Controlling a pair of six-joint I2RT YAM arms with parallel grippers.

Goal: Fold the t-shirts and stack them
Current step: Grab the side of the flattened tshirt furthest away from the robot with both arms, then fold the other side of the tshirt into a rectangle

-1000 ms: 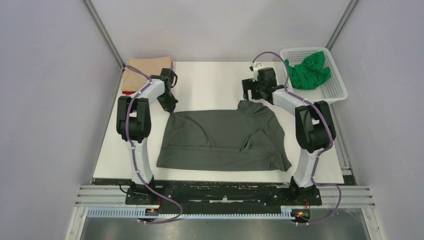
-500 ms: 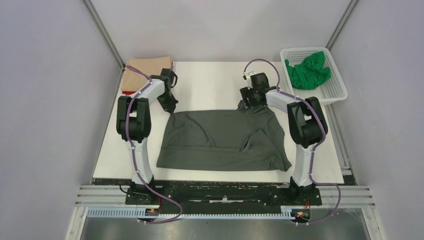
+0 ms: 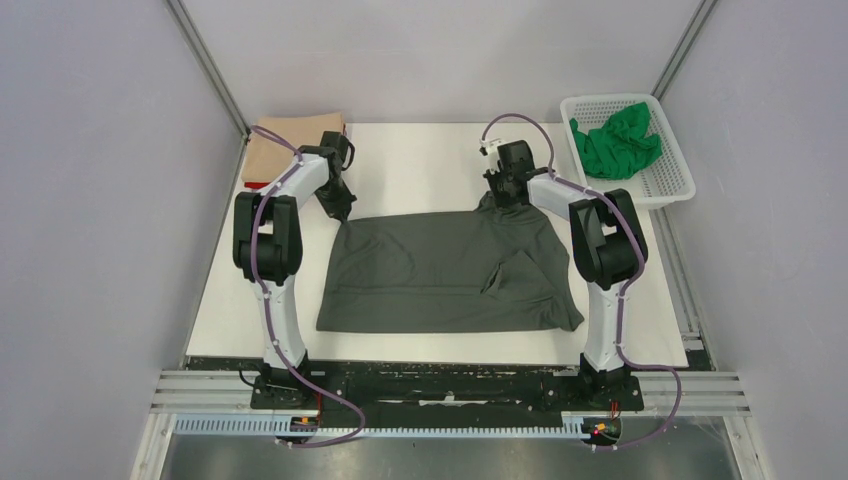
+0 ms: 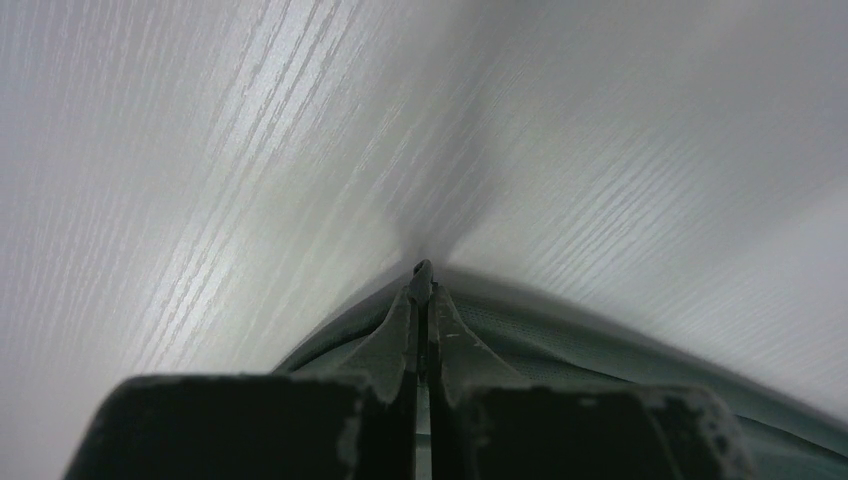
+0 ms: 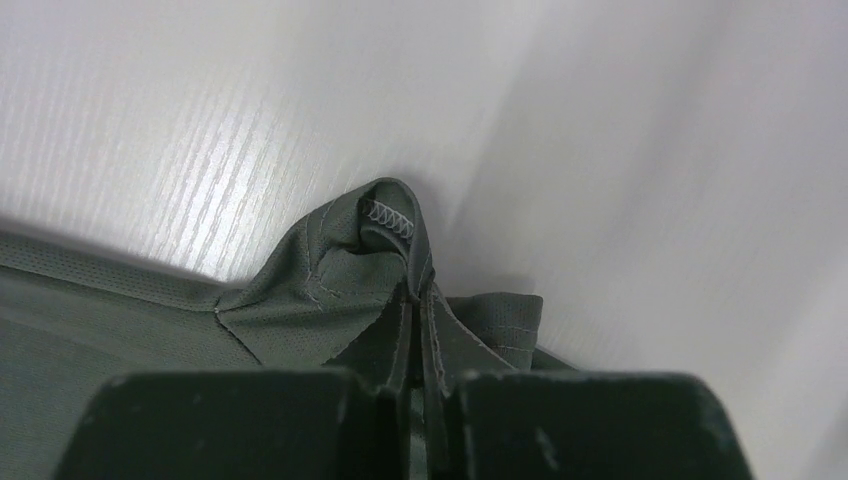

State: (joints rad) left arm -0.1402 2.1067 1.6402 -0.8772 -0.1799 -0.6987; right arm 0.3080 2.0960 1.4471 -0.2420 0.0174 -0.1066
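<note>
Grey tee [image 3: 440,270]: spread out across the middle of the tabletop [image 3: 420,160], near hem toward the arm bases. It lies mostly flat, with a raised crease right of centre and its far right corner bunched up.
Left fingers [image 4: 395,340]: pressed together on the grey tee's far left corner. A thin edge of cloth is pinched between the tips, low over the tabletop.
Right fingers [image 5: 395,355]: closed on the grey tee's far right corner. The cloth gathers into a small peak there, and a stitched hem pokes out just past the tips.
Arms: both stretch to the far edge of the grey tee, one at each corner, well apart.
Green tee [image 3: 615,140]: crumpled in the basket [image 3: 670,180], filling its far half.
Basket: white mesh, at the far right corner, beside the right arm and apart from the grey tee.
Tan tee [image 3: 290,140]: folded flat at the far left corner of the tabletop, just beyond the left wrist.
Red tee [image 3: 256,185]: only a sliver shows, under the tan tee's near edge.
</note>
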